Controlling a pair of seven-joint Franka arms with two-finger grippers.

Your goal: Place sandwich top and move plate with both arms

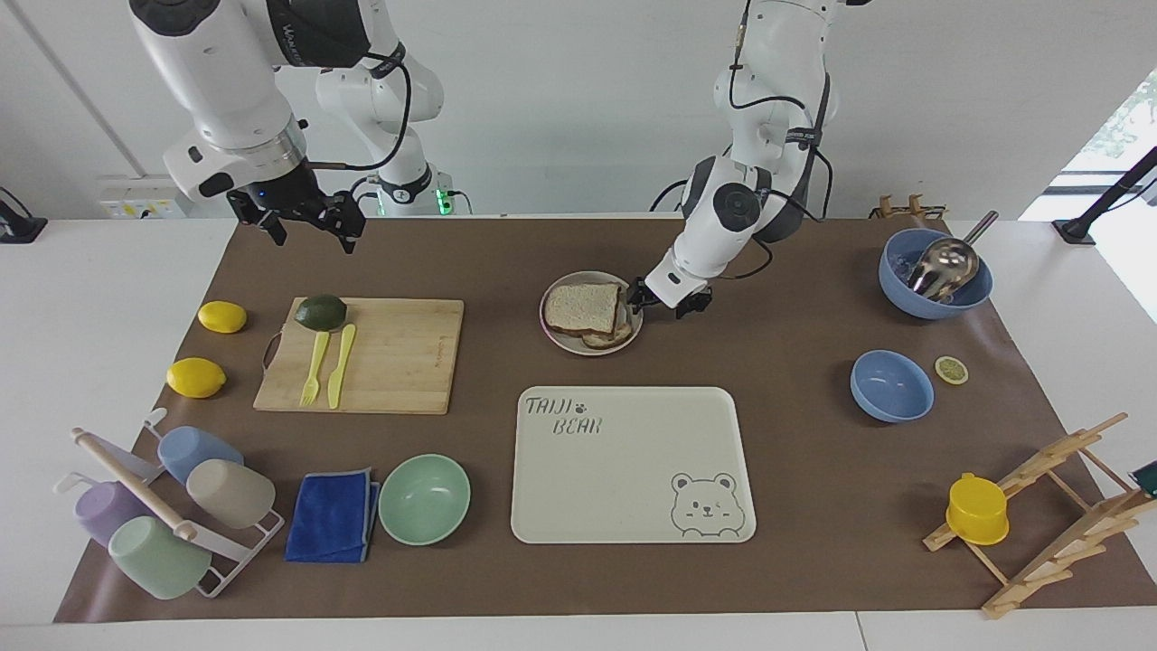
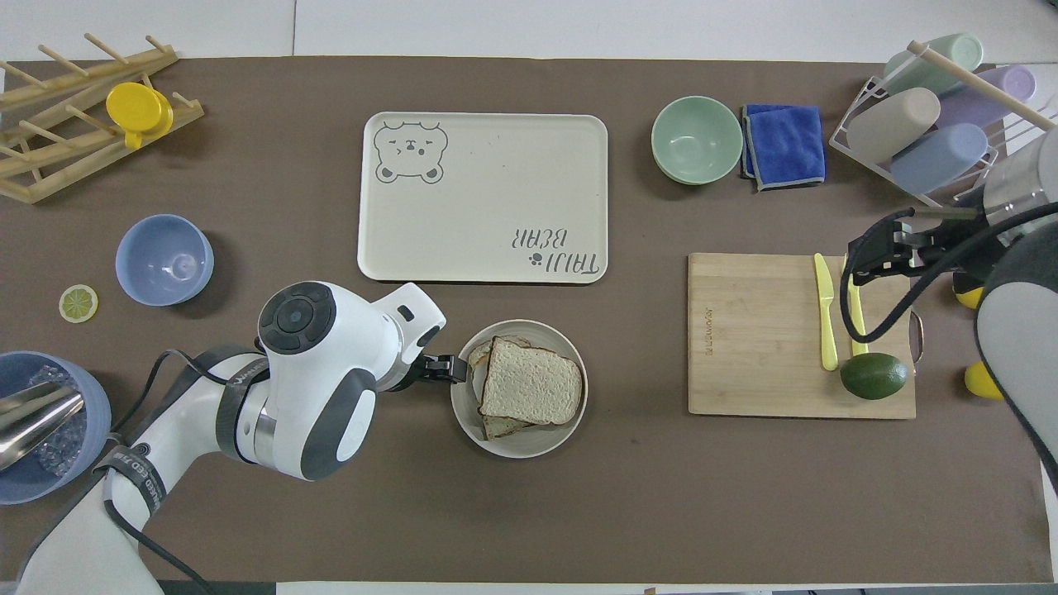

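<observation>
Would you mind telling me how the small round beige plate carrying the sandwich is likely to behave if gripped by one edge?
The small round beige plate looks rigid but shallow-rimmed, so it may tilt. The squarish speckled bread slice lies loose on it and could slide. The left gripper sits at one rim only, so lifting probably needs support.
</observation>
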